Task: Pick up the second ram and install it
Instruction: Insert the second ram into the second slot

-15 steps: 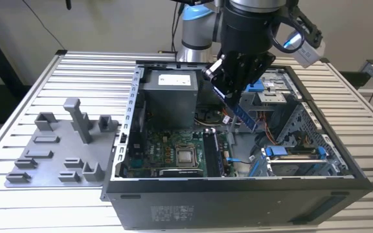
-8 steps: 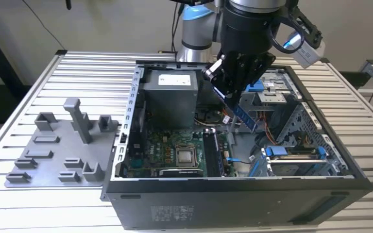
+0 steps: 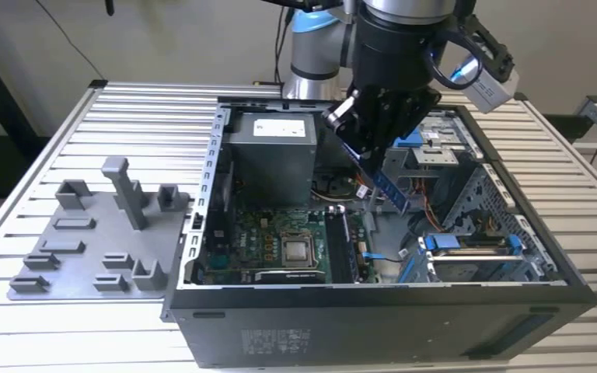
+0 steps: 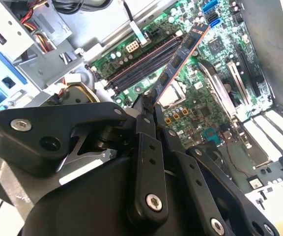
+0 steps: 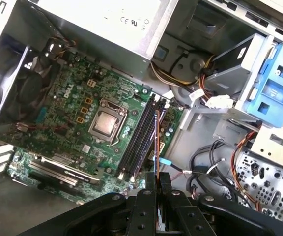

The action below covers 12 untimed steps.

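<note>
My gripper (image 3: 373, 151) hangs over the open computer case (image 3: 382, 303) and is shut on the second ram (image 3: 387, 186), a thin dark stick that juts down from the fingers at a slant. In the second wrist view the second ram (image 4: 181, 54) shows its flat side with a row of chips, held at one end by my gripper (image 4: 149, 101) above the motherboard. In the first wrist view it is edge-on, the second ram (image 5: 156, 140) lying roughly along the long black memory slots (image 5: 140, 132), still above them. The same memory slots (image 4: 141, 64) lie beside the stick.
A grey fixture plate (image 3: 91, 241) with blocks sits on the slatted table at the exterior view's left. Inside the case are the power supply (image 3: 273, 151), the processor socket (image 3: 298, 250), a blue drive bracket (image 3: 465, 245) and loose cables (image 5: 205, 162) near the slots.
</note>
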Tool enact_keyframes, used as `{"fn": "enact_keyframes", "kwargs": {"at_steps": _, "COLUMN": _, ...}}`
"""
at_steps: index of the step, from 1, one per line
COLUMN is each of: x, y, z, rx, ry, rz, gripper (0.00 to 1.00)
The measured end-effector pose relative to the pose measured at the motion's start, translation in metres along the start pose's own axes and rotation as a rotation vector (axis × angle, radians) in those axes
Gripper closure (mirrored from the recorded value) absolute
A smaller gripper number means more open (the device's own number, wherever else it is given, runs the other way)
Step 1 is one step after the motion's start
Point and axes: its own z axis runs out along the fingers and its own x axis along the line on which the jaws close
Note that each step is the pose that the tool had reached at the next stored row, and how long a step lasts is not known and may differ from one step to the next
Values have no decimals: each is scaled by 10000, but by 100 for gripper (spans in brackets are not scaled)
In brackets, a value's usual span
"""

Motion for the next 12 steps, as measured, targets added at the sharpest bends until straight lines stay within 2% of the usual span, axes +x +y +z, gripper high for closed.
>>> {"fn": "enact_keyframes", "kwargs": {"at_steps": 12, "x": 4, "y": -1, "z": 60, "rx": 72, "ry": -16, "rz": 966, "gripper": 86}}
